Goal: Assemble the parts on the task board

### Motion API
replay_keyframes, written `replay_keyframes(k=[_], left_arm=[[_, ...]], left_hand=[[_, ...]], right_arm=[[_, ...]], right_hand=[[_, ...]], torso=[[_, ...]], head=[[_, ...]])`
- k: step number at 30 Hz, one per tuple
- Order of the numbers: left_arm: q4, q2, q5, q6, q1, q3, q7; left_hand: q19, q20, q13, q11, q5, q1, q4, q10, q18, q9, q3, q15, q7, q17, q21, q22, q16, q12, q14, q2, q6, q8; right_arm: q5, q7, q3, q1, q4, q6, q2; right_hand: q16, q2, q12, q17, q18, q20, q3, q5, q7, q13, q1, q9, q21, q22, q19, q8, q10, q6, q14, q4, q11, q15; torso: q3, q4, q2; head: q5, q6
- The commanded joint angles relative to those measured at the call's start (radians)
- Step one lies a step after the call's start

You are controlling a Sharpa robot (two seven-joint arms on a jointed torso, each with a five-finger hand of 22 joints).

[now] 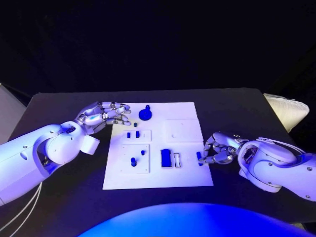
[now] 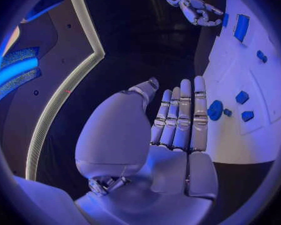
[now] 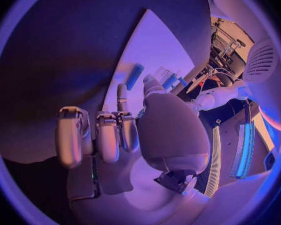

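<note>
The flat white rectangular task board [image 1: 190, 175] lies in the middle of the black table [image 1: 58, 103], and everything else sits relative to it. The silver left hand [image 1: 104, 114] hovers at the board's far left corner, holding nothing — its wrist view shows the fingers [image 2: 181, 115] straight, side by side. Just beside that hand, a round dark-blue part [image 1: 145, 114] rests on the board's far edge. A blue rectangular block [image 1: 166, 158] sits near the board's middle, with smaller blue pieces [image 1: 134, 161] to its left. The silver right hand [image 1: 218, 149] is at the board's right edge, fingers curled in — a small blue part [image 1: 200, 157] sits at its fingertips, but whether it is gripped I cannot tell.
</note>
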State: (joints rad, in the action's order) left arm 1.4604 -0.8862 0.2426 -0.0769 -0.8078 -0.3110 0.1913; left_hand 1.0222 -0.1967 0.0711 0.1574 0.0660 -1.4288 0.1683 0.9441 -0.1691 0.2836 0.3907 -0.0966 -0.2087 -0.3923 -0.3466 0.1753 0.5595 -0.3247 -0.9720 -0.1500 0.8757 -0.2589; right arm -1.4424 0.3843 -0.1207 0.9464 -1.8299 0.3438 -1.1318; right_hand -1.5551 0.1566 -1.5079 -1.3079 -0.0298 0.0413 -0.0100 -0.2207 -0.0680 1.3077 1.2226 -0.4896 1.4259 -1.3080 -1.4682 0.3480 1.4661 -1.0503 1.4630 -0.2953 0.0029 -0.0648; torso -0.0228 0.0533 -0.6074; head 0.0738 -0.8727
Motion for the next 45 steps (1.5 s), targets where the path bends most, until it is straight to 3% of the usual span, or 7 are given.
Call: replay_keyframes(k=[1,14,19,26,34,41,45], left_arm=[[0.003,-0.001,0.001,-0.015,0.002,-0.001,0.01],[0.006,-0.003,0.001,-0.018,0.003,-0.001,0.008],[0.007,-0.004,0.001,-0.019,0.003,-0.001,0.007],[0.007,-0.005,0.001,-0.022,0.003,-0.001,0.004],[0.008,-0.005,0.001,-0.023,0.003,-0.001,0.003],[0.008,-0.005,0.002,-0.024,0.003,-0.001,0.001],[0.008,-0.005,0.002,-0.025,0.004,-0.001,0.0]], left_hand=[[0.006,0.001,0.001,-0.002,0.004,0.001,0.006,0.006,-0.013,-0.001,0.002,-0.002,0.0,-0.002,0.006,-0.001,-0.007,-0.002,-0.003,0.006,0.007,0.001],[0.006,0.001,0.001,-0.002,0.004,0.001,0.006,0.006,-0.013,-0.001,0.002,-0.002,0.0,-0.002,0.006,-0.001,-0.007,-0.002,-0.003,0.006,0.007,0.001],[0.007,0.001,0.001,-0.002,0.004,0.002,0.007,0.006,-0.013,-0.001,0.002,-0.002,-0.001,-0.003,0.007,-0.002,-0.007,-0.002,-0.003,0.006,0.007,0.001],[0.007,0.001,0.001,-0.002,0.004,0.002,0.007,0.006,-0.013,-0.001,0.002,-0.002,-0.001,-0.003,0.007,-0.002,-0.007,-0.002,-0.003,0.006,0.007,0.001],[0.007,0.001,0.001,-0.002,0.004,0.002,0.007,0.006,-0.013,-0.001,0.002,-0.002,-0.001,-0.003,0.007,-0.002,-0.008,-0.001,-0.003,0.006,0.006,0.001],[0.007,0.001,0.001,-0.002,0.004,0.002,0.007,0.006,-0.013,-0.001,0.002,-0.002,-0.001,-0.003,0.007,-0.002,-0.008,-0.001,-0.003,0.006,0.006,0.001],[0.008,0.001,0.001,-0.002,0.004,0.002,0.007,0.005,-0.013,-0.001,0.003,-0.002,-0.001,-0.004,0.008,-0.003,-0.008,-0.001,-0.003,0.006,0.006,0.002]], right_arm=[[-0.06,0.036,0.0,-0.004,0.004,0.004,0.011],[-0.081,0.055,0.0,-0.035,0.042,-0.024,0.068],[-0.1,0.063,0.0,-0.041,0.054,-0.044,0.083],[-0.136,0.078,-0.001,-0.046,0.064,-0.071,0.102],[-0.144,0.084,-0.001,-0.049,0.062,-0.063,0.11],[-0.087,0.074,0.0,-0.049,0.04,-0.013,0.106],[0.024,0.062,0.007,-0.045,0.019,0.005,0.096]], right_hand=[[0.003,-0.007,0.003,-0.235,0.002,-0.008,-0.007,-0.003,0.001,0.226,-0.001,-0.001,-0.003,-0.211,-0.072,0.004,0.071,-0.009,0.101,0.001,-0.01,-0.007],[0.004,-0.013,0.005,-0.235,0.002,-0.009,-0.007,-0.007,0.002,0.225,0.022,-0.001,-0.003,-0.212,-0.073,0.004,0.07,-0.007,0.101,0.004,-0.011,-0.008],[0.004,-0.017,0.005,-0.235,0.001,-0.01,0.012,-0.015,0.002,0.225,0.092,0.0,-0.006,-0.211,-0.072,0.001,0.07,-0.004,0.101,0.012,-0.012,-0.009],[0.003,0.016,0.008,-0.236,0.002,-0.013,0.134,-0.01,0.003,0.224,0.242,0.015,-0.005,-0.213,-0.073,-0.012,0.068,-0.015,0.101,0.015,-0.013,-0.011],[0.001,0.081,0.008,-0.239,0.003,-0.013,0.368,-0.174,-0.001,0.225,0.255,0.023,-0.002,-0.217,-0.075,-0.019,0.068,-0.029,0.102,0.027,-0.012,-0.009],[-0.004,0.097,0.001,-0.247,0.005,-0.013,0.44,-0.218,0.002,0.228,0.206,0.01,0.009,-0.222,-0.077,-0.006,0.072,-0.027,0.104,0.045,-0.013,-0.011],[-0.003,0.1,0.005,-0.245,0.004,-0.014,0.481,-0.286,0.002,0.226,0.164,-0.003,0.004,-0.221,-0.077,0.004,0.07,-0.016,0.103,0.057,-0.014,-0.011]], torso=[[0.0017,-0.0001,0.0],[0.0009,-0.0006,-0.001],[0.0009,-0.0003,0.0],[0.0008,-0.0009,0.0],[0.0004,-0.0011,0.001],[0.0009,-0.0013,0.001],[0.0014,-0.001,0.001]], head=[[-0.003,0.0],[-0.006,0.0],[-0.008,0.0],[-0.009,0.0],[-0.012,0.0],[-0.014,0.0],[-0.016,0.0]])
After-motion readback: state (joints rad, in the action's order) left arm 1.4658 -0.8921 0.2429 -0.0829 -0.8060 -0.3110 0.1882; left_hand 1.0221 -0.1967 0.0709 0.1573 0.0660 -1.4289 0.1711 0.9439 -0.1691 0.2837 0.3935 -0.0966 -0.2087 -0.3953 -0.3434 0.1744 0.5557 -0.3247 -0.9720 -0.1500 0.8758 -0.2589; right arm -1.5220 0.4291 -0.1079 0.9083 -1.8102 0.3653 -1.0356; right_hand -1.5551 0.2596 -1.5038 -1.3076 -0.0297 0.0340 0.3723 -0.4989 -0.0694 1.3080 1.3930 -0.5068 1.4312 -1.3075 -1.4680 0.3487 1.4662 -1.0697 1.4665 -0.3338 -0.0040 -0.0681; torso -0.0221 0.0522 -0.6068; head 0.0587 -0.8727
